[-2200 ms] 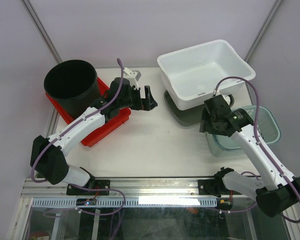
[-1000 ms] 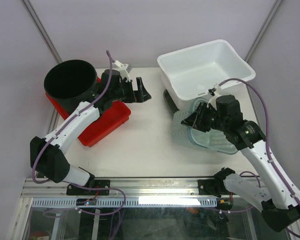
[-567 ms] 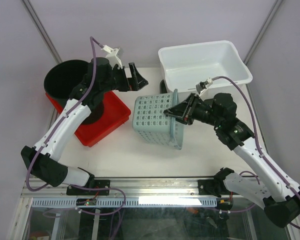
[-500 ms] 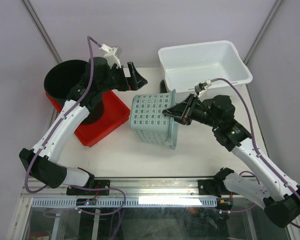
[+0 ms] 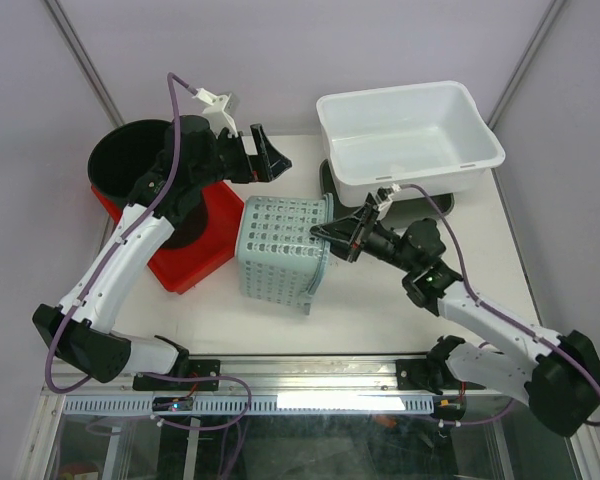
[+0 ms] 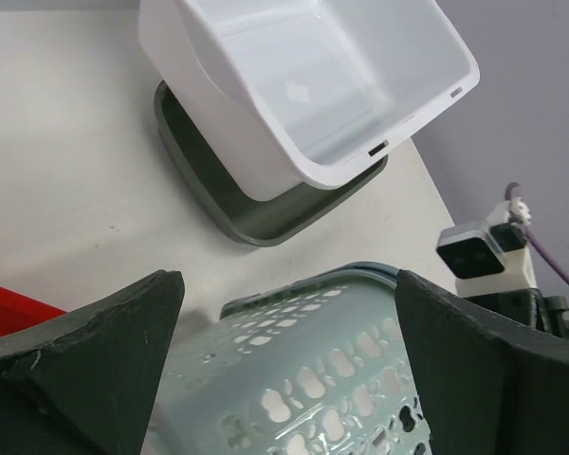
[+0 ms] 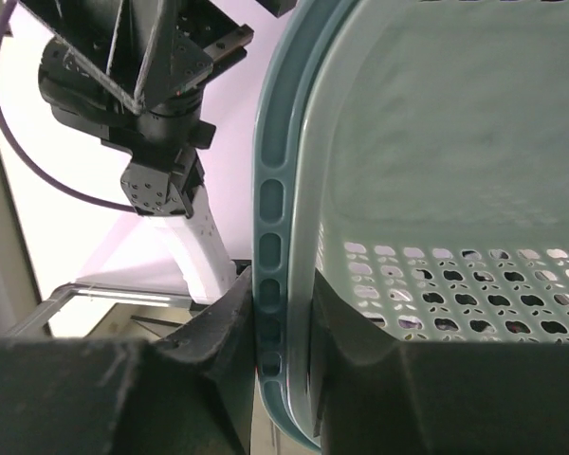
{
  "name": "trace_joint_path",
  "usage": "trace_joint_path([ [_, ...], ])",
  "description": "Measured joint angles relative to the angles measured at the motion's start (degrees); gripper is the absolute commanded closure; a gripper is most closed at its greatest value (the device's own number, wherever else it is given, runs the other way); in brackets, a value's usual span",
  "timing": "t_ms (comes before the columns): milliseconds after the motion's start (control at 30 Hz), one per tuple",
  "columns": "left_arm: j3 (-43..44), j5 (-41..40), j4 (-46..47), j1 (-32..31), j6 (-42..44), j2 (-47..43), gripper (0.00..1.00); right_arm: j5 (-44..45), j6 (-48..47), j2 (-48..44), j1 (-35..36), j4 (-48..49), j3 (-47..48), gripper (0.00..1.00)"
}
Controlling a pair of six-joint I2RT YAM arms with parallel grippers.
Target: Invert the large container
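The right tool (image 5: 332,232) is clenched on the rim of the pale green perforated basket (image 5: 275,250), one finger inside the rim and one outside, as the right wrist view shows. The basket is tipped on its side, its open mouth facing this tool and its base pointing away from it, over the middle of the bench (image 5: 380,290). Above the basket's far side hangs the left tool (image 5: 263,160), fingers spread wide and holding nothing. Behind the right tool a white tub (image 5: 420,175) sits on a dark tray (image 5: 335,190). Beyond the left tool stand a black bucket (image 5: 100,160) and a red tray (image 5: 215,235).
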Motion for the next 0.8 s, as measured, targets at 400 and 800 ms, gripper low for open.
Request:
trace_joint_path([
  [400, 0.00, 0.02, -0.04, 0.00, -0.35, 0.00, 0.01, 0.17, 11.37, 13.46, 0.35, 31.52, -8.41, 1.00],
  [800, 0.00, 1.49, -0.02, 0.00, -0.35, 0.55, 0.01, -1.64, 13.18, -16.13, -14.53, 13.79, -21.81, 0.80],
])
